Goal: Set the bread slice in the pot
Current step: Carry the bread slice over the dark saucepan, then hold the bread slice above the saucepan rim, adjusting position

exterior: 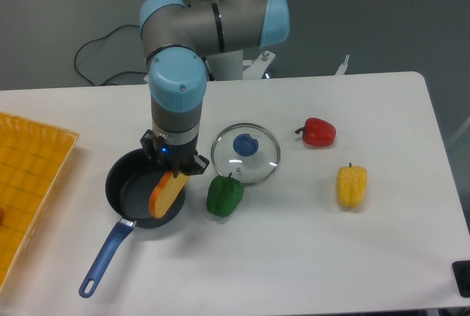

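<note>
While the long blue handle [106, 256] of the pot [132, 197] reaches toward the near-left edge of the table [294, 257], the pan itself sits just behind it, dark and open-topped. The bread slice [167, 192] hangs tilted over the right part of the pot, its lower end over the rim or just inside it; whether it touches the pot cannot be told from this view. The gripper [174, 168] is clenched on the upper end of the slice, directly above the pot's right side.

Just right of the pot stands a green pepper [224, 196], near the slice but apart from it. Behind that lies the glass lid [246, 153] with its blue knob, flat on the table. Farther right, well apart from the work, are a yellow pepper [351, 186] and, behind it, a red pepper [317, 131]. A yellow tray [29, 176] lies at the left edge.

The step in hand appears to be carrying the slice over the pot for release. To do it well, the arm should likely travel a little more to the left so the slice sits over the middle of the pot instead of its right rim. Although the slice looks clearly smaller than the pot's opening, a release near the rim could leave it propped on the edge or let it slip out toward the green pepper. Lowering it close to the pot floor before opening would probably keep it from bouncing or tipping over the wall.
</note>
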